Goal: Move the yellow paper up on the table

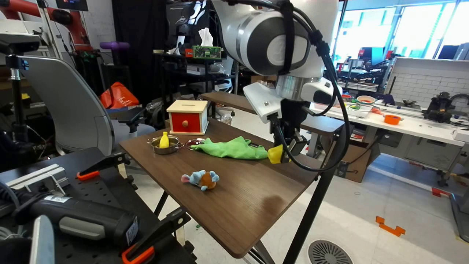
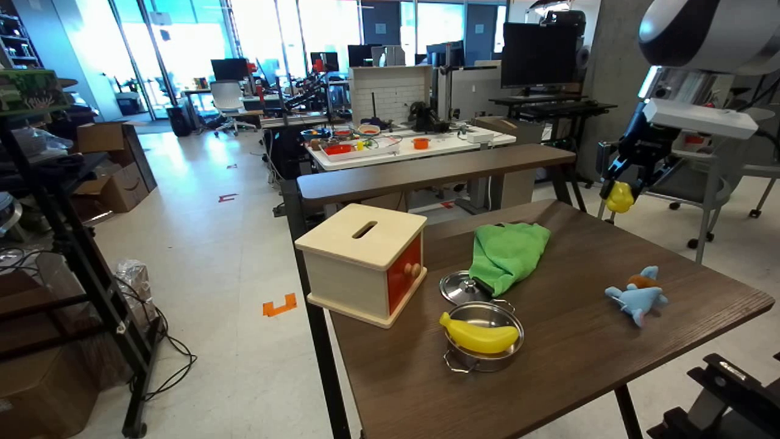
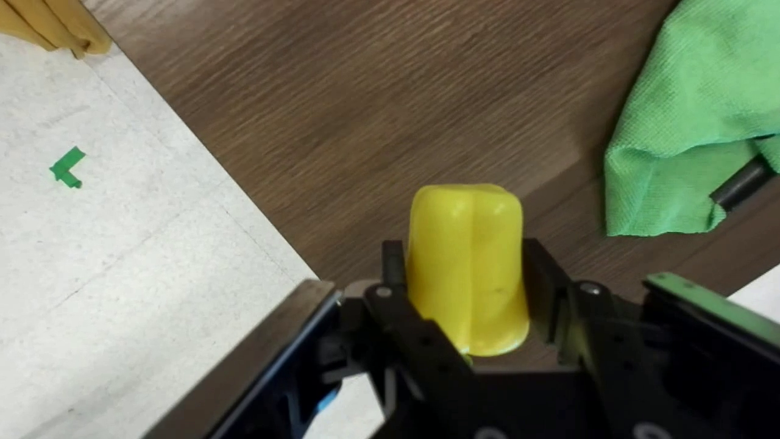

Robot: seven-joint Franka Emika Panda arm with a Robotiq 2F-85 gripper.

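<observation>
A smooth, glossy yellow pepper-shaped toy [image 3: 468,262] is between the fingers of my gripper [image 3: 464,268] in the wrist view. No yellow paper shows; this is the yellow thing in my grasp. My gripper is shut on it, one finger on each side. In both exterior views, the yellow pepper [image 1: 274,154] [image 2: 620,197] hangs at the gripper's tip in the air above the brown table [image 1: 234,209], near its edge. The fingers hide part of its sides.
A green cloth [image 1: 234,148] lies on the table, partly over a dark handle. A steel pot [image 2: 487,364] holds a yellow banana [image 2: 481,335], with a lid [image 2: 461,288] beside it. A wooden box [image 2: 359,277] with a red drawer and a blue-brown plush toy [image 1: 200,179] also stand there.
</observation>
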